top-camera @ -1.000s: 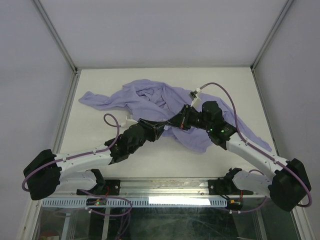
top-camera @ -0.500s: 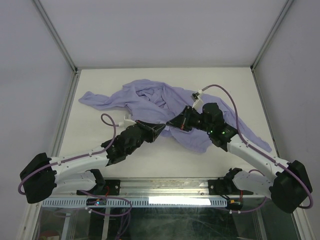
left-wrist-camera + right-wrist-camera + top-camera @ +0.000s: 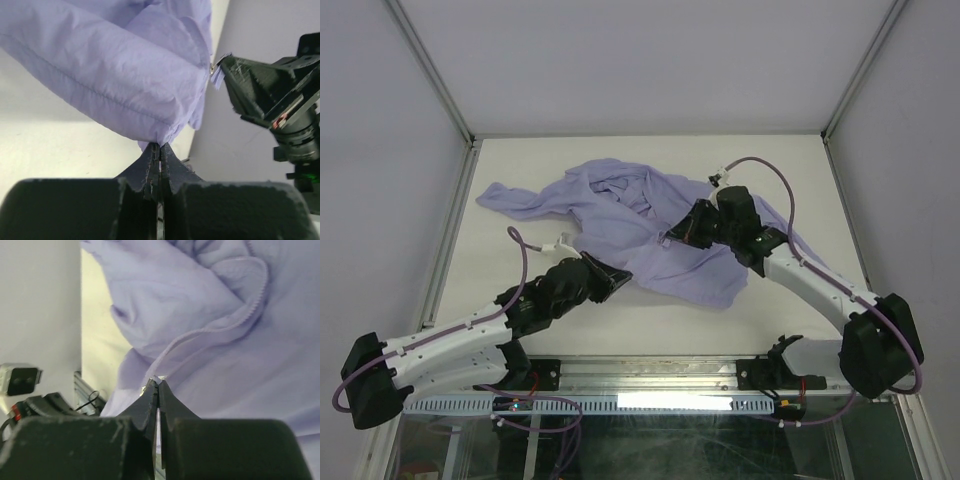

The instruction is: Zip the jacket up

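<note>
Sprawling crumpled across the surface (image 3: 770,170), the jacket (image 3: 650,215) looks thin, limp, likely slippery. The left end effector (image 3: 623,279) pinches its hem (image 3: 156,136) taut, and the right end effector (image 3: 668,238) is clamped on the zipper tab (image 3: 218,80) — the sensible hold.

We see a plain white table (image 3: 520,160) with a matte surface, closed in by pale walls (image 3: 650,60) at the back and both sides, with metal rails (image 3: 450,225) along its edges. Lying on it is the jacket (image 3: 620,215), a lavender-purple spread of thin, wrinkled fabric across the middle, bunched into folds near its centre and nearer the back than the front. We see one sleeve (image 3: 505,197) trailing flat toward the left edge and another part stretching toward the right front, with white tabletop showing around the cloth.
</note>
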`<state>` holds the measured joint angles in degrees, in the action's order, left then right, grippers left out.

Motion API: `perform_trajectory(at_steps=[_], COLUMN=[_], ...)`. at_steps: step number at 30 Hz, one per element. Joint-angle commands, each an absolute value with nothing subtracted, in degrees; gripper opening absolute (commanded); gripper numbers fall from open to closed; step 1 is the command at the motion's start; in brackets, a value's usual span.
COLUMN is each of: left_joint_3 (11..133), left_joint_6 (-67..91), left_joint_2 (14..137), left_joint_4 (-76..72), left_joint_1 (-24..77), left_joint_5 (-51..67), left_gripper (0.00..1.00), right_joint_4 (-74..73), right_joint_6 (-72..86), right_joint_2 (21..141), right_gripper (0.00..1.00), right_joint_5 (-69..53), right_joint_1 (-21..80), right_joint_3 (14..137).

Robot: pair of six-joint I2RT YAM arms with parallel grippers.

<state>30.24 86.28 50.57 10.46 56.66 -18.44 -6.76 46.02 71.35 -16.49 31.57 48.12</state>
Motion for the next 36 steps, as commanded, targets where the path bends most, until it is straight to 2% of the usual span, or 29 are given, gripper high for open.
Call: perform_trajectory(at_steps=[1, 9, 18, 31, 36], left_joint_3=[33.0, 39.3, 50.5, 62.4, 67.4], left_joint_6=[81.4, 81.2, 77.1, 54.7, 44.1], left_joint_2=[46.7, 42.0, 45.2, 52.9, 55.1], left_joint_4=[21.5, 41.7, 57.9, 61.0, 54.8], left_joint_1=[56.9, 56.3, 52.8, 31.5, 30.1], left_joint_5=[-17.4, -24.0, -32.4, -32.3, -32.2], left_gripper=[0.00, 0.00, 0.00, 0.00, 0.00], right_joint_4=[-7.9, -11.5, -14.9, -21.2, -22.7], right_joint_6=[40.6, 31.5, 25.8, 18.9, 17.7], right_joint_2=[72.8, 74.6, 77.5, 78.7, 75.0], right_gripper=[0.00, 0.00, 0.00, 0.00, 0.00], right_joint_5=[-9.8, -5.5, -3.4, -1.7, -11.2], right_joint_1=[28.3, 14.6, -4.3, -18.7, -18.9], right_joint_3=[51.6, 57.2, 65.2, 73.8, 75.0])
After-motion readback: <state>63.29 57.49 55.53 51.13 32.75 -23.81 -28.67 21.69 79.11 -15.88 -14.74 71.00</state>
